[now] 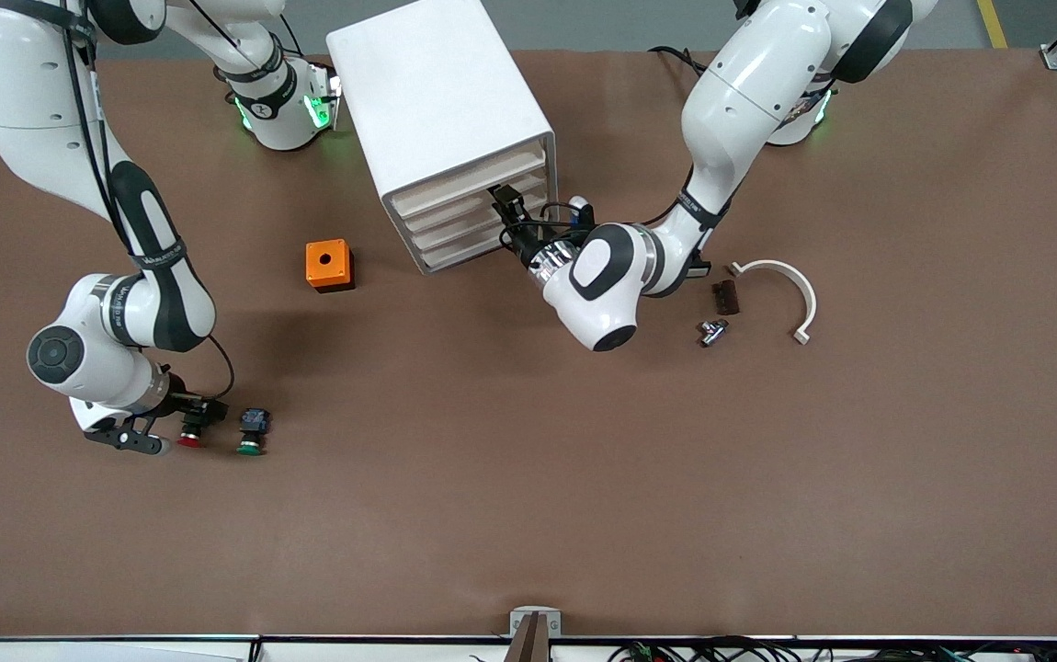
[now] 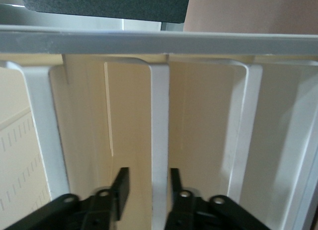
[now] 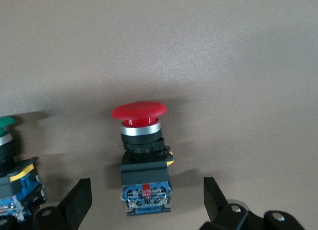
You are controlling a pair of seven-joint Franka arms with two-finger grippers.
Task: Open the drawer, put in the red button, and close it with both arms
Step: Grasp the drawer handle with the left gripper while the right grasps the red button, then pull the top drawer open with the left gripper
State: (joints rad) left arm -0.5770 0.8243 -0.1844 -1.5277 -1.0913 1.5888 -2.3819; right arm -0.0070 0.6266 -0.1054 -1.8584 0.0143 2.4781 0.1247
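Note:
The red button (image 1: 191, 428) stands on the brown table toward the right arm's end, near the front camera. My right gripper (image 1: 176, 424) is low over it. In the right wrist view the gripper (image 3: 146, 200) is open, with one finger on each side of the red button's (image 3: 141, 150) dark body and a gap on both sides. The white drawer cabinet (image 1: 441, 110) has its drawers shut. My left gripper (image 1: 510, 211) is at a drawer front. In the left wrist view it (image 2: 149, 184) is open, its fingers on either side of a white drawer rib (image 2: 160, 130).
A green-capped switch (image 1: 251, 434) stands right beside the red button and also shows in the right wrist view (image 3: 10, 155). An orange box with a hole (image 1: 329, 265) sits beside the cabinet. A white curved piece (image 1: 805, 286), a brown block (image 1: 724, 297) and a metal fitting (image 1: 712, 331) lie toward the left arm's end.

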